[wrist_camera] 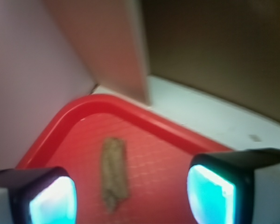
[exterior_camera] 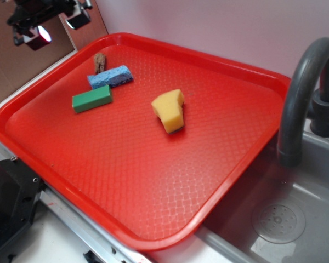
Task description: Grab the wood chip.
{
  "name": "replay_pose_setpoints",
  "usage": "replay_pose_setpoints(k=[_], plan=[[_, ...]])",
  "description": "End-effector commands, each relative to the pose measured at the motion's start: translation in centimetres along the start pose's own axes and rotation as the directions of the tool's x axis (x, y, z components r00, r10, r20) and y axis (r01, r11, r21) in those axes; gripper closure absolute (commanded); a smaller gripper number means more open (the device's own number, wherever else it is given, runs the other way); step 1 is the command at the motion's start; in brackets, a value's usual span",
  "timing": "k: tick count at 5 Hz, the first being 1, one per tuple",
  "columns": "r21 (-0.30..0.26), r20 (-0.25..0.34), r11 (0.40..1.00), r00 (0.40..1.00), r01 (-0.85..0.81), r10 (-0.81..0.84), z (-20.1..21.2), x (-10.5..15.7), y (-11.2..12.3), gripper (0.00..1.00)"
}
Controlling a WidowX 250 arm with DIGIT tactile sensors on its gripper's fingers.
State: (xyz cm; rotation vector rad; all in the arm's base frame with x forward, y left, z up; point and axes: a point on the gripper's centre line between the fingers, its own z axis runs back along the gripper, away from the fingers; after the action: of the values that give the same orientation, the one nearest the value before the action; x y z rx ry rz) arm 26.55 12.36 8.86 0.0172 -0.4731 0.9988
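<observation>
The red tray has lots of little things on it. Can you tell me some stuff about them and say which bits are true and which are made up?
1. The wood chip lies near the red tray's far corner. True.
2. The gripper is holding the wood chip. False: it is open, the chip lies free on the tray.
3. The blue sponge lies between the wood chip and the green block. True.
4. The yellow sponge sits in the sink. False: it is on the tray.

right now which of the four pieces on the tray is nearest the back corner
The wood chip, the small brown rough piece; the blue sponge, green block and yellow sponge lie farther in.
</observation>
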Motion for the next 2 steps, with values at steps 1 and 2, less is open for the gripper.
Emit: replay_pose_setpoints(k=[1, 2], plan=[[0.002, 0.019, 0.999, 0.999, 0.046, -0.046, -2.7, 0.7, -1.8, 0.00], [0.043, -0.001, 0.998, 0.999, 0.042, -0.042, -4.6, 0.5, -1.1, 0.00]])
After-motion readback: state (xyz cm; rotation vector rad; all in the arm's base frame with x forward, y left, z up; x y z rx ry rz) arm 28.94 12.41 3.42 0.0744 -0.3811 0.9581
